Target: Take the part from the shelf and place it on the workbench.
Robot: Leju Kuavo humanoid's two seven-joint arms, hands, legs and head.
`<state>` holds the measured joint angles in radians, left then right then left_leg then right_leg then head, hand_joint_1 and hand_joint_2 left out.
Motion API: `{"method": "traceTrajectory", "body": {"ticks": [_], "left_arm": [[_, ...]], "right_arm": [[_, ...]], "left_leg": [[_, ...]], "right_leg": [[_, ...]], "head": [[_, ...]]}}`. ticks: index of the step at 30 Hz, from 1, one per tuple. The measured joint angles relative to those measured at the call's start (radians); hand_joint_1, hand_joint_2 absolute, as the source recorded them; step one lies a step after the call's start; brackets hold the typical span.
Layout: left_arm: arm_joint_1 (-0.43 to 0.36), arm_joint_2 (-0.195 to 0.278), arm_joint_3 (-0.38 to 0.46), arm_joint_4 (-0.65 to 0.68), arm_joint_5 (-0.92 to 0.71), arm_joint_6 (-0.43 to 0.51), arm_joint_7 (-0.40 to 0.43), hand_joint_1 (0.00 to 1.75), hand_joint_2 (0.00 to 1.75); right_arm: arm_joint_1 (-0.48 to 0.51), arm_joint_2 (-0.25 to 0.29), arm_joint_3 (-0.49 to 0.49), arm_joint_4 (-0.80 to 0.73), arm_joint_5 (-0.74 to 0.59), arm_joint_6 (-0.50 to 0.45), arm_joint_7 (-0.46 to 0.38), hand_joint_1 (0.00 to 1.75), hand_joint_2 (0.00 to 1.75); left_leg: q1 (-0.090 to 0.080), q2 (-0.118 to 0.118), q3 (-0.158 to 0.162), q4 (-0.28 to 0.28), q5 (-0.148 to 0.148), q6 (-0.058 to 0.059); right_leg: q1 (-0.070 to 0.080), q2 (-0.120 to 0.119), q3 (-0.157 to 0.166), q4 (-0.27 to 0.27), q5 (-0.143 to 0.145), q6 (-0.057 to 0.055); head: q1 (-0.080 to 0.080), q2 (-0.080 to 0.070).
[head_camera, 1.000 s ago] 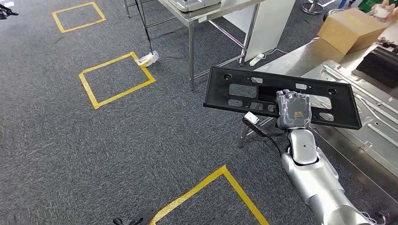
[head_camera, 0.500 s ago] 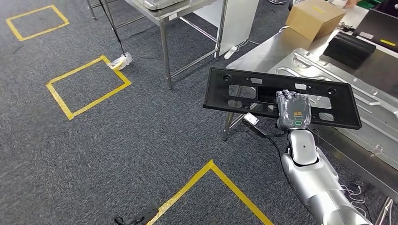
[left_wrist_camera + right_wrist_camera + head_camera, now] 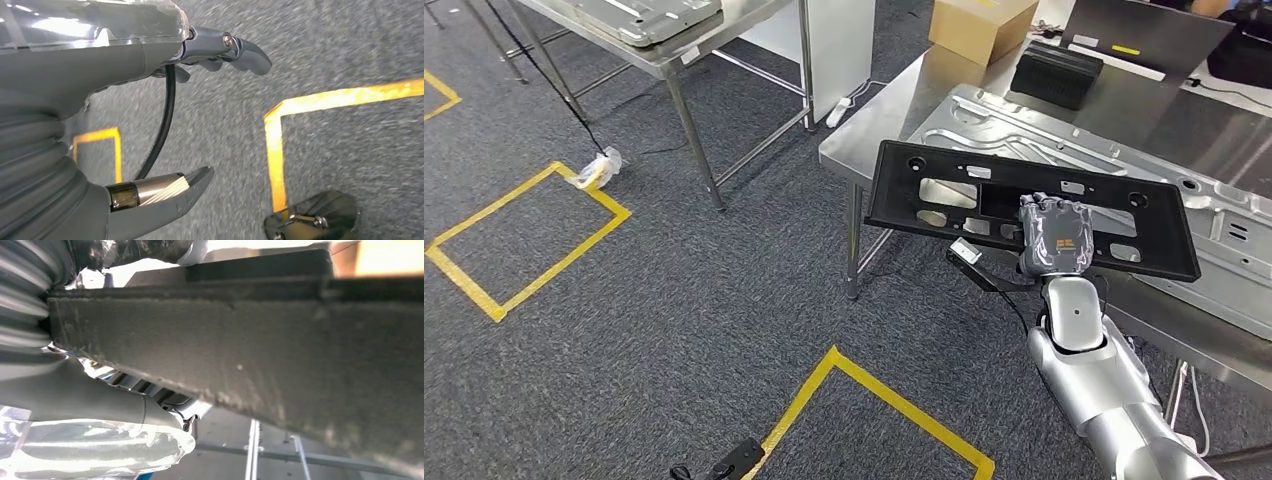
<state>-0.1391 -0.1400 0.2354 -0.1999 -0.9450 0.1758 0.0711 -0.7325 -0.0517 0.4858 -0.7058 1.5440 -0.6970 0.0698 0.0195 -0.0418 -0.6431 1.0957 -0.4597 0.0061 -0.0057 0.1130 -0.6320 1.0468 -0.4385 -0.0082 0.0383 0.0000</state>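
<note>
The right hand (image 3: 1053, 236) grips the near long edge of the black panel (image 3: 924, 213), its fingers curled over that edge, and holds the panel roughly level in the air above the near-left corner of the workbench (image 3: 884, 108). The panel's left end reaches out past the bench's near edge, over open carpet (image 3: 674, 300); its right end lies over a grey sheet-metal part (image 3: 1024, 125) that rests flat on the benchtop. In the right wrist view the panel (image 3: 240, 355) crosses as a thick dark band right against the hand (image 3: 75, 395). On the far part of the bench stand a cardboard box (image 3: 979, 25) and, just right of it, a black ribbed block (image 3: 1054, 72). To the far left a second steel table (image 3: 724, 30) carries another metal part, and a strip of bare carpet separates the two tables. Yellow tape squares (image 3: 519, 235) mark the carpet on the left and near the robot. The left hand (image 3: 150, 125) hangs above the carpet with its fingers (image 3: 245, 50) spread apart from the thumb, holding nothing.
</note>
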Motion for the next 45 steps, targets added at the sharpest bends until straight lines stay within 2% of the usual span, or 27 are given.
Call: {"method": "traceTrajectory", "body": {"ticks": [2,4,6,8,10,11,13,15,17,19,20,21,23,25,26,27,28,30,32,34,35,37,39,41,42,43,45], "left_arm": [[0.001,0.0,0.001,0.0,0.0,0.001,-0.003,0.0,1.75],[0.002,-0.001,0.001,0.0,0.0,0.003,-0.004,0.0,1.75],[0.002,-0.004,0.002,0.0,0.0,0.003,-0.006,0.0,1.75],[0.005,-0.006,0.002,0.0,0.0,0.003,-0.008,0.0,1.75],[0.01,-0.007,0.003,0.0,0.0,0.004,-0.008,0.0,1.75],[0.012,-0.007,0.004,0.0,0.0,0.005,-0.009,0.0,1.75],[0.012,-0.008,0.007,0.0,0.0,0.007,-0.01,0.0,1.75],[0.012,-0.009,0.009,0.0,0.0,0.007,-0.011,0.0,1.75],[0.013,-0.01,0.01,0.0,0.0,0.009,-0.011,0.0,1.75],[0.014,-0.01,0.01,0.0,0.0,0.011,-0.011,0.0,1.75],[0.014,-0.01,0.01,0.0,0.001,0.012,-0.011,0.0,1.75],[0.013,-0.01,0.011,0.0,0.001,0.013,-0.011,0.0,1.75],[0.014,-0.01,0.013,0.0,0.002,0.014,-0.01,0.0,1.75],[0.02,-0.01,0.014,0.0,0.002,0.015,-0.009,0.0,1.75],[0.023,-0.01,0.015,0.0,0.002,0.015,-0.009,0.0,1.75],[0.024,-0.01,0.016,0.0,0.003,0.015,-0.009,0.0,1.75],[0.024,-0.01,0.016,0.0,0.003,0.015,-0.009,0.0,1.75],[0.022,-0.009,0.017,0.0,0.003,0.015,-0.009,0.0,1.75],[0.021,-0.008,0.018,0.0,0.002,0.015,-0.009,0.0,1.75],[0.02,-0.008,0.018,0.0,0.002,0.015,-0.01,0.0,1.75],[0.02,-0.008,0.018,0.0,0.001,0.016,-0.01,0.0,1.75],[0.017,-0.01,0.019,0.0,0.0,0.016,-0.011,0.0,1.75],[0.018,-0.01,0.021,0.0,-0.001,0.017,-0.01,0.0,1.75],[0.022,-0.01,0.024,0.0,-0.001,0.018,-0.007,0.0,1.75],[0.024,-0.01,0.025,0.0,-0.001,0.018,-0.005,0.0,1.75],[0.025,-0.01,0.026,0.0,0.0,0.018,-0.004,0.0,1.75],[0.024,-0.011,0.027,0.0,0.0,0.019,-0.002,0.0,1.75]], "right_arm": [[0.0,-0.003,-0.003,0.002,0.0,0.0,0.001,1.75,1.75],[0.002,-0.01,-0.007,0.003,0.0,0.0,0.002,1.75,1.75],[0.0,-0.015,-0.01,0.004,-0.001,0.0,0.002,1.75,1.75],[-0.003,-0.017,-0.011,0.006,0.0,0.0,0.002,1.75,1.75],[-0.002,-0.017,-0.012,0.009,0.0,0.0,0.002,1.75,1.75],[0.0,-0.017,-0.012,0.01,0.0,0.0,0.002,1.75,1.75],[0.0,-0.017,-0.013,0.013,0.0,0.0,0.003,1.75,1.75],[-0.005,-0.017,-0.014,0.013,0.0,0.0,0.003,1.75,1.75],[-0.009,-0.017,-0.016,0.013,0.0,0.0,0.003,1.75,1.75],[-0.008,-0.018,-0.017,0.014,0.001,0.0,0.003,1.75,1.75],[-0.008,-0.018,-0.018,0.015,0.002,0.0,0.003,1.75,1.75],[-0.008,-0.017,-0.018,0.015,0.003,0.0,0.003,1.75,1.75],[-0.01,-0.014,-0.019,0.016,0.005,0.0,0.003,1.75,1.75],[-0.009,-0.009,-0.019,0.017,0.007,0.0,0.003,1.75,1.75],[-0.006,-0.007,-0.019,0.018,0.008,0.0,0.003,1.75,1.75],[-0.004,-0.007,-0.019,0.018,0.008,0.0,0.002,1.75,1.75],[-0.003,-0.007,-0.019,0.018,0.009,0.0,0.002,1.75,1.75],[-0.004,-0.007,-0.019,0.018,0.011,0.0,0.004,1.75,1.75],[-0.004,-0.006,-0.019,0.018,0.014,0.0,0.007,1.75,1.75],[-0.001,-0.008,-0.019,0.017,0.016,0.0,0.017,1.75,1.75],[0.002,-0.012,-0.019,0.015,0.016,0.0,0.026,1.75,1.75],[0.001,-0.019,-0.019,0.009,0.018,0.0,0.049,1.75,1.75],[-0.002,-0.021,-0.019,0.007,0.02,0.0,0.064,1.75,1.75],[0.001,-0.022,-0.019,0.006,0.021,0.0,0.069,1.75,1.75],[0.003,-0.022,-0.018,0.006,0.021,0.0,0.069,1.75,1.75],[0.005,-0.023,-0.018,0.006,0.022,0.0,0.069,1.75,1.75],[0.004,-0.023,-0.018,0.006,0.023,0.0,0.067,1.75,1.75]], "left_leg": [[-0.003,-0.01,0.013,-0.028,0.002,0.008],[-0.004,0.008,0.018,-0.035,0.006,0.02],[0.001,0.027,0.026,-0.048,0.01,0.033],[0.001,0.047,0.032,-0.054,0.009,0.04],[0.001,0.07,0.035,-0.053,0.004,0.042],[0.001,0.082,0.038,-0.053,0.0,0.042],[0.001,0.104,0.049,-0.053,-0.008,0.039],[-0.003,0.126,0.063,-0.055,-0.018,0.032],[-0.009,0.147,0.072,-0.06,-0.024,0.022],[-0.013,0.17,0.08,-0.065,-0.03,0.012],[-0.013,0.163,0.082,-0.06,-0.038,0.007],[-0.012,0.141,0.076,-0.04,-0.052,0.003],[-0.008,0.077,0.028,0.066,-0.106,-0.003],[-0.008,0.051,-0.044,0.195,-0.149,-0.005],[-0.008,0.048,-0.066,0.224,-0.145,-0.005],[-0.008,0.047,-0.071,0.213,-0.121,-0.004],[-0.008,0.042,-0.056,0.164,-0.079,-0.001],[-0.006,0.007,-0.008,0.031,-0.008,0.005],[-0.006,-0.02,0.017,-0.033,0.01,0.009],[-0.007,-0.009,0.022,-0.04,0.012,0.017],[-0.007,-0.002,0.025,-0.046,0.015,0.024],[-0.002,0.011,0.034,-0.061,0.022,0.036],[-0.001,0.021,0.038,-0.066,0.023,0.041],[0.001,0.031,0.038,-0.066,0.021,0.04],[0.002,0.035,0.039,-0.066,0.019,0.038],[0.003,0.038,0.041,-0.065,0.017,0.036],[0.003,0.043,0.045,-0.065,0.013,0.028]], "right_leg": [[-0.002,0.018,-0.008,0.006,-0.003,0.012],[-0.004,0.025,-0.01,0.002,-0.002,0.024],[-0.001,-0.022,-0.023,0.032,-0.022,0.034],[0.0,-0.086,-0.075,0.136,-0.073,0.044],[-0.006,-0.106,-0.137,0.248,-0.107,0.052],[-0.009,-0.109,-0.15,0.264,-0.101,0.054],[-0.01,-0.124,-0.112,0.176,-0.034,0.053],[0.003,-0.18,-0.045,0.039,0.022,0.041],[0.019,-0.213,-0.021,-0.015,0.031,0.025],[0.019,-0.189,-0.019,-0.021,0.032,0.012],[0.016,-0.175,-0.015,-0.026,0.033,0.007],[0.011,-0.161,-0.011,-0.031,0.035,0.001],[0.006,-0.133,-0.005,-0.037,0.037,-0.01],[0.005,-0.1,-0.005,-0.034,0.035,-0.015],[0.006,-0.083,-0.005,-0.031,0.034,-0.016],[0.006,-0.065,-0.005,-0.027,0.032,-0.016],[0.006,-0.048,-0.004,-0.022,0.029,-0.014],[0.005,-0.019,-0.009,-0.008,0.022,-0.008],[0.001,0.002,-0.017,0.0,0.019,0.003],[-0.002,0.019,-0.022,-0.002,0.022,0.017],[-0.002,0.012,-0.023,-0.001,0.021,0.023],[0.0,-0.038,-0.042,0.041,-0.007,0.035],[-0.004,-0.092,-0.096,0.153,-0.065,0.044],[-0.013,-0.106,-0.146,0.251,-0.095,0.053],[-0.018,-0.108,-0.149,0.253,-0.084,0.056],[-0.022,-0.11,-0.129,0.213,-0.056,0.058],[-0.023,-0.118,-0.054,0.073,0.005,0.058]], "head": [[0.0,0.0],[0.0,0.0],[0.005,0.0],[0.01,0.0],[0.01,0.0],[0.01,0.0],[0.01,0.0],[0.01,0.0],[0.01,0.0],[0.009,0.0],[0.008,0.0],[0.007,0.0],[0.005,0.0],[0.004,0.0],[0.004,0.0],[0.004,0.0],[0.004,0.0],[0.004,0.0],[0.005,0.0],[0.004,0.0],[0.005,0.0],[0.009,0.0],[0.013,0.0],[0.013,0.0],[0.013,0.0],[0.013,0.0],[0.013,0.0]]}}
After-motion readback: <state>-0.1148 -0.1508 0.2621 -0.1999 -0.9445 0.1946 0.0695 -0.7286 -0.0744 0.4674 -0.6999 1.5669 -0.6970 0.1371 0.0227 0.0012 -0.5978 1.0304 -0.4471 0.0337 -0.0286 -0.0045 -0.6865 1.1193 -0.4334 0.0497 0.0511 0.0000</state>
